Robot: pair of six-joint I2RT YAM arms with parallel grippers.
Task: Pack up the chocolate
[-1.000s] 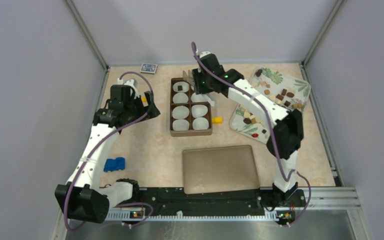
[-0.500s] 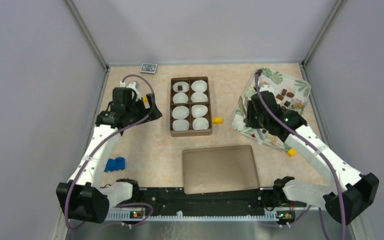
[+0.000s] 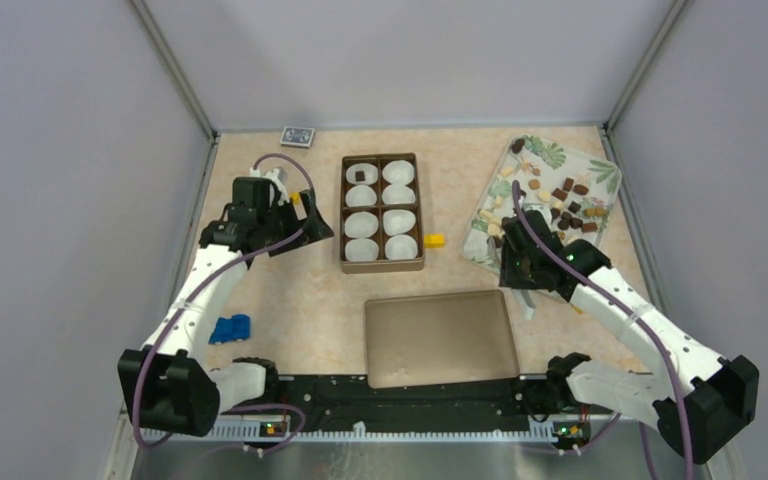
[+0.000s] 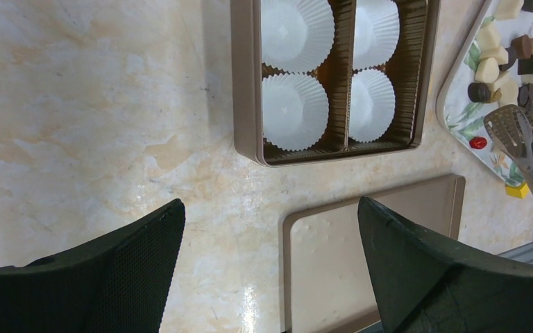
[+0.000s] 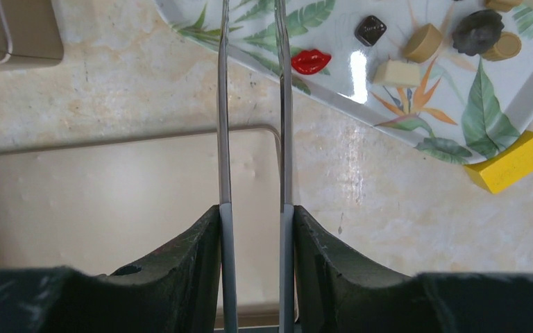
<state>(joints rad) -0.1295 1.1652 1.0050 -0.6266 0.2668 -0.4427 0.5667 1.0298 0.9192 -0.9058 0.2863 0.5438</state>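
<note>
Brown, tan and cream chocolate pieces are lying scattered on the leaf-print tray at the far right of the table. One dark piece is sitting in the far-left paper cup of the brown box. The other paper cups are showing white.

The right gripper is hanging over the near edge of the tray with its jaws clamped on metal tongs, one tong arm pressing against each finger and a slim gap running between the arms. In the left wrist view the slotted tong head is hovering over the near edge of the tray, close to a red lip-shaped piece. Cannot tell whether anything is caught in the tips. A yellow block is lying on the table just off the tray's edge.

The left gripper is hovering left of the box, jaws spread wide, holding nothing.

The flat brown lid is lying on the table nearer the arms than the box, apart from it.
</note>
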